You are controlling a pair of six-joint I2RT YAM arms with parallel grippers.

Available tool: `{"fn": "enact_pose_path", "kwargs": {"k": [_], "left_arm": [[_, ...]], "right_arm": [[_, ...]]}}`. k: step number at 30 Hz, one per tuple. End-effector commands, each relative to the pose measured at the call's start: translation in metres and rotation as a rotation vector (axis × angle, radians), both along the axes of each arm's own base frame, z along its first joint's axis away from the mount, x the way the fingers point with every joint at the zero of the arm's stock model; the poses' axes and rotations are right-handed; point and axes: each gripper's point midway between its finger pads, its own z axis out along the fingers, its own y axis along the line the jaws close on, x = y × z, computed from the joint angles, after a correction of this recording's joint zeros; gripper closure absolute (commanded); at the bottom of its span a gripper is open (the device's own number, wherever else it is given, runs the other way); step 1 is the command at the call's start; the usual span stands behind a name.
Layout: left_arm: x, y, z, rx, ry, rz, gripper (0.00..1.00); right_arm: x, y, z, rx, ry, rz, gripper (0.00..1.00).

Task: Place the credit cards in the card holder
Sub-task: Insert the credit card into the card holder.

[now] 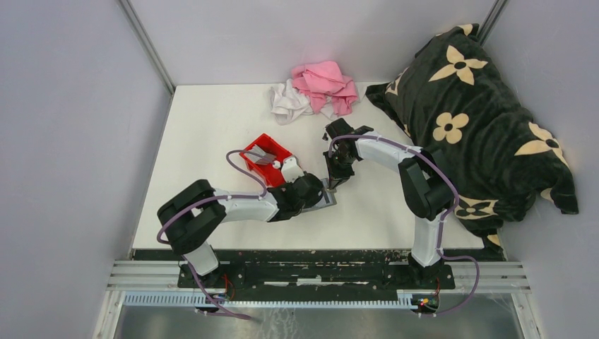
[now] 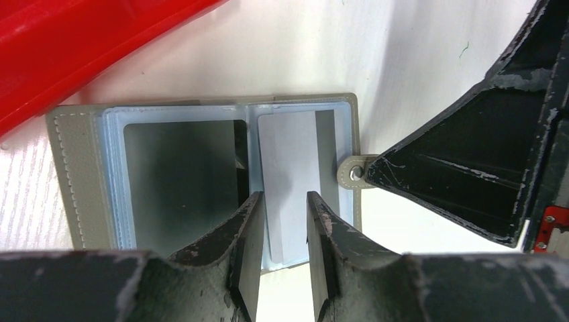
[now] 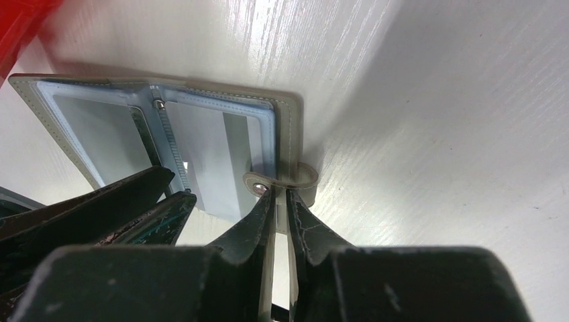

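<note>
Left wrist view, closest in: my left gripper (image 2: 285,204) has its fingers part open over one credit card (image 2: 287,157), with nothing between them. The card sits wholly in the right-hand pocket of the card holder (image 2: 75,176). The holder lies open and flat on the white table (image 2: 409,60), bluish pockets facing up.

At its right edge, my right gripper (image 3: 280,201) is clenched almost closed, pinching the holder's snap tab (image 3: 278,180).

Just beyond the holder is the red bin (image 1: 267,157), with a flat grey piece (image 1: 264,158) inside. Farther back lie a white cloth (image 1: 287,103) and a pink cloth (image 1: 326,83), touching. A black flowered blanket (image 1: 473,120) is heaped to the right.
</note>
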Motion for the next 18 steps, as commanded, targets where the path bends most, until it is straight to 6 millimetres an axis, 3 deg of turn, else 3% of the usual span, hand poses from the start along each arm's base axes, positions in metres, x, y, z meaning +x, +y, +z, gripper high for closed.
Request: {"fn": "enact_pose_path", "kwargs": {"k": [1, 9, 14, 18], "left_arm": [[0.012, -0.005, 0.013, 0.054, -0.052, -0.013, 0.64], [0.017, -0.012, 0.011, 0.077, -0.045, -0.022, 0.65], [0.026, 0.004, 0.049, 0.085, -0.137, 0.039, 0.64], [0.025, 0.035, 0.086, 0.083, -0.210, 0.117, 0.61]], "right_arm": [[0.004, 0.003, 0.000, 0.007, -0.022, -0.014, 0.84], [0.001, 0.004, -0.001, 0.010, -0.024, -0.011, 0.86], [0.008, 0.006, 0.017, 0.024, -0.067, -0.012, 0.79], [0.017, 0.012, 0.041, 0.054, -0.125, -0.012, 0.72]]}}
